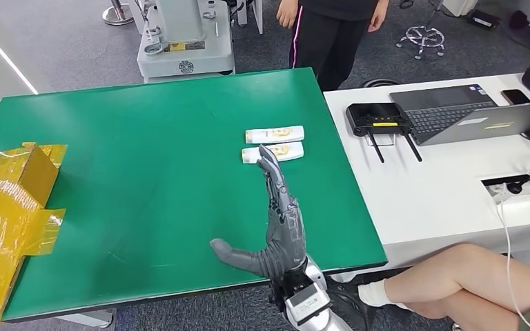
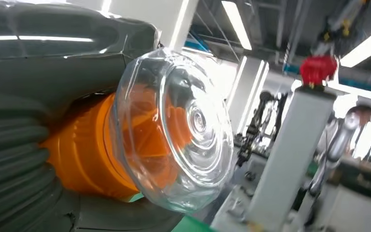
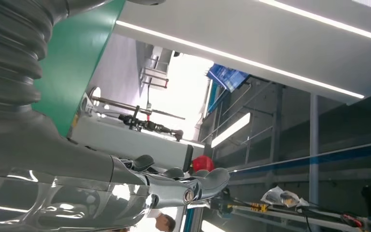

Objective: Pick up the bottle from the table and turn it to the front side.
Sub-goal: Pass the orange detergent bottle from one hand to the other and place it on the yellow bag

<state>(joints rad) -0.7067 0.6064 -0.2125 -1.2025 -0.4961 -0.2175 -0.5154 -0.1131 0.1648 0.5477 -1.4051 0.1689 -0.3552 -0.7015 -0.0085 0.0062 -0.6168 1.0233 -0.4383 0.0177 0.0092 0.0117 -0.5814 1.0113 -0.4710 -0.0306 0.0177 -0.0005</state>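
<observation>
Head view: right hand (image 1: 279, 227), fingers spread and empty, reaches toward the nearer bottle (image 1: 274, 153) (both bottles unlifted); left hand's state unclear.

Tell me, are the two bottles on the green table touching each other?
Apart. In the head view a thin strip of green table shows between the far bottle and the near bottle along their whole length.

The right arm reached forward from below, its silver wrist low and the right hand (image 1: 281, 227) stretched out flat. Fingers (image 1: 274, 181) lay straight and close together, pointing ahead; the thumb (image 1: 229, 254) stuck out wide to the left. The hand held nothing. The left hand (image 2: 24, 159) showed its grey ribbed cover up close.
</observation>
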